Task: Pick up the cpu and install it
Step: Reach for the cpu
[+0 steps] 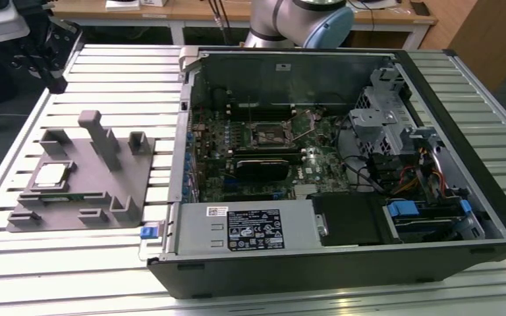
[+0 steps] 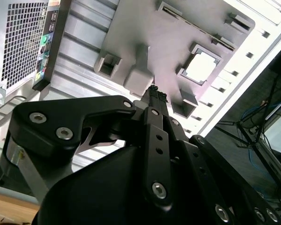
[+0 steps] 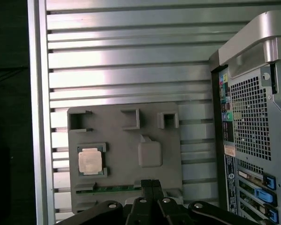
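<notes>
The gripper (image 3: pixel 151 183) hangs above the grey fixture (image 3: pixel 126 126) with its two fingers pressed together and nothing between them. In the second wrist view the closed tips (image 2: pixel 155 91) sit over the fixture's blocky post (image 2: pixel 139 75).

The cpu (image 3: pixel 90 161) is not under the tips. It lies flat, pale top up, in a square pocket of the fixture, below the gripper and off to the side facing away from the case (image 3: pixel 253 140). The post (image 3: pixel 150 153) stands off the line between the tips and the cpu's pocket, nearer the tips than the chip. In the second wrist view the cpu (image 2: pixel 200 69) likewise lies beyond and to one side of the tips, with the case (image 2: pixel 23 42) on the other side.

The chip is close to square, so it offers no long axis. Its edges seem to run square with the line along which the fingers close, so by that reading little twist is needed, only a sideways shift and a spread of the fingers.

In the exterior view the cpu (image 1: pixel 51 174) sits on the fixture (image 1: pixel 86 204), well apart from the socket (image 1: pixel 269 135) inside the open case (image 1: pixel 341 263).
</notes>
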`<state>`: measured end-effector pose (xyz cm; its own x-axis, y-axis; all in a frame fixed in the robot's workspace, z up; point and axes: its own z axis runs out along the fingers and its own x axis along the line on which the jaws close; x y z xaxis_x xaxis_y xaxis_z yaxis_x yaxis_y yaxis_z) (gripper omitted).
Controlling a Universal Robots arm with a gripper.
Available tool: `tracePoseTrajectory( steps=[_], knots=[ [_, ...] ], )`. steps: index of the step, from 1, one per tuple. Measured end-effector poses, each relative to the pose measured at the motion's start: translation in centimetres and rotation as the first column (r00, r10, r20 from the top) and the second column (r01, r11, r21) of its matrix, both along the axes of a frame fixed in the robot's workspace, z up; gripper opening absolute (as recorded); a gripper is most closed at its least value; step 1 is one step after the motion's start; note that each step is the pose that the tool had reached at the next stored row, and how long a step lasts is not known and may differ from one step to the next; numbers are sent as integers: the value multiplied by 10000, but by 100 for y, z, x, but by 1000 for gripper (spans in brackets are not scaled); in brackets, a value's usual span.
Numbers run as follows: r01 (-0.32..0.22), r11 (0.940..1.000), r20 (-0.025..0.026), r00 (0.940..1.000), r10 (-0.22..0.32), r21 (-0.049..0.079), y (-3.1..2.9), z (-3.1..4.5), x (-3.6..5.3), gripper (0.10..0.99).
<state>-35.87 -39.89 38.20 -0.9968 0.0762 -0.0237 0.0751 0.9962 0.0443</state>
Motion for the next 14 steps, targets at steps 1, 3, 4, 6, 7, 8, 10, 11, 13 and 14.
tracePoseTrajectory(
  steps=[1,3,4,6,7,8,10,11,13,14],
  knots=[
    [0,10000,-1,10000,0,0,0,-1,-12,106],
    [0,10000,-1,10000,0,0,0,-3,-36,106],
    [0,10000,-2,10000,0,0,0,-4,-47,106],
    [1,10000,-3,10000,-1,0,0,-6,-71,106],
    [1,10000,-2,10000,-1,0,0,-7,-83,106],
    [1,10000,-3,10000,-1,0,0,-7,-96,106],
    [1,10000,-4,10000,-1,0,0,-9,-123,106],
    [1,10000,-4,10000,-1,0,0,-10,-137,106],
    [1,10000,-5,10000,-1,0,0,-11,-168,106],
    [1,10000,-4,10000,-1,0,0,-12,-181,106]
  ],
)
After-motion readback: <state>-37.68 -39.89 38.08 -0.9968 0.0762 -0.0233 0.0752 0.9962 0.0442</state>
